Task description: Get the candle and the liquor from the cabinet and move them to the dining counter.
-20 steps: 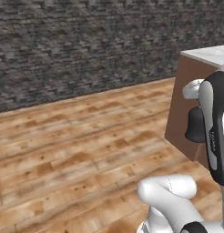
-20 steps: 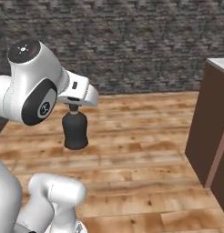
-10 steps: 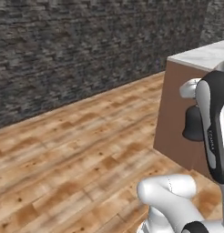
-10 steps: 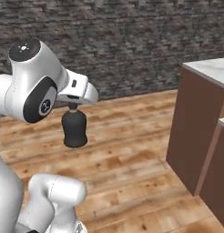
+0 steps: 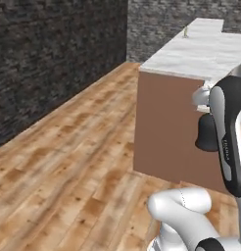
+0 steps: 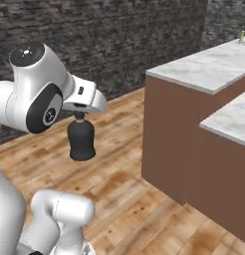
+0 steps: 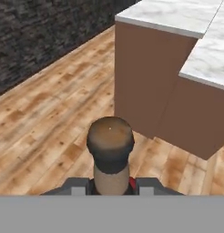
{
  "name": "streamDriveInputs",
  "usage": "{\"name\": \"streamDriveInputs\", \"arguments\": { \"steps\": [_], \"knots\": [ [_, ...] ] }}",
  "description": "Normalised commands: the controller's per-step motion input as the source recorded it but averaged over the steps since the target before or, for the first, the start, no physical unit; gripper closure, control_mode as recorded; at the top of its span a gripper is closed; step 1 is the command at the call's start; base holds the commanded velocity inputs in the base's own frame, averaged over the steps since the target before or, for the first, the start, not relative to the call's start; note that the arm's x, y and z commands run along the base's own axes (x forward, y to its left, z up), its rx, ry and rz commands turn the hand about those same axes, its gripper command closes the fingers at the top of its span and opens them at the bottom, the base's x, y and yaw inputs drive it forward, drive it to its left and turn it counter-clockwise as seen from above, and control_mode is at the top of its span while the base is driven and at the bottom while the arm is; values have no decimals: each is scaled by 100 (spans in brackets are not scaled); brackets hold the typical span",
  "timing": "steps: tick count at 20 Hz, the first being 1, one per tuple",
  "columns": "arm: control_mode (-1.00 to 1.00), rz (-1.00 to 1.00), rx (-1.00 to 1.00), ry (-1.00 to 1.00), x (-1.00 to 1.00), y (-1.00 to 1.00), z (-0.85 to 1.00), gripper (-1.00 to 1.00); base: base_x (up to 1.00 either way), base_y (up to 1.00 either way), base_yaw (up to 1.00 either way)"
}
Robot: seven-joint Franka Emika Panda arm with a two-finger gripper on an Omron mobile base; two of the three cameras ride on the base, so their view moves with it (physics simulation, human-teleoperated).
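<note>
The end effector is pinching the liquor by its thin neck, just under the stopper, so the bottle hangs upright below the hand, clear of the wooden floor. That neck grip looks chosen for carrying: the squat body swings free underneath and nothing presses on its widest part. In the hand view the dark rounded stopper rises between the two fingertips, with the neck seated between them.

The liquor is a small black bottle with a bell-shaped body that flares to a flat base, a matte finish and a short narrow neck. In the left base view part of its body peeks out to the left of the forearm.

Ahead and to the right stands a marble-topped counter on a brown wood base, with a lower marble section nearer on the right. Far along the top, a small pale upright thing is probably the candle, though it is too small to be sure. The bottle is well short of the marble top, so the carry seems unfinished. A dark stone wall runs behind.
</note>
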Motion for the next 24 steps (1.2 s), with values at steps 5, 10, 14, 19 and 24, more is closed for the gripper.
{"name": "streamDriveInputs", "arguments": {
  "steps": [5, 10, 14, 19, 24],
  "knots": [
    [100, 0, 0, 0, 0, 0, 0, 100, 54, 89, -70],
    [100, 0, 0, 0, 0, 0, 0, 100, 27, 93, -68],
    [100, 0, 0, 0, 0, 0, 0, 100, 20, 91, -69],
    [100, 0, 0, 0, 0, 0, 0, 100, 12, 95, -68],
    [100, 0, 0, 0, 0, 0, 0, 100, 13, 100, -64]
  ]
}}
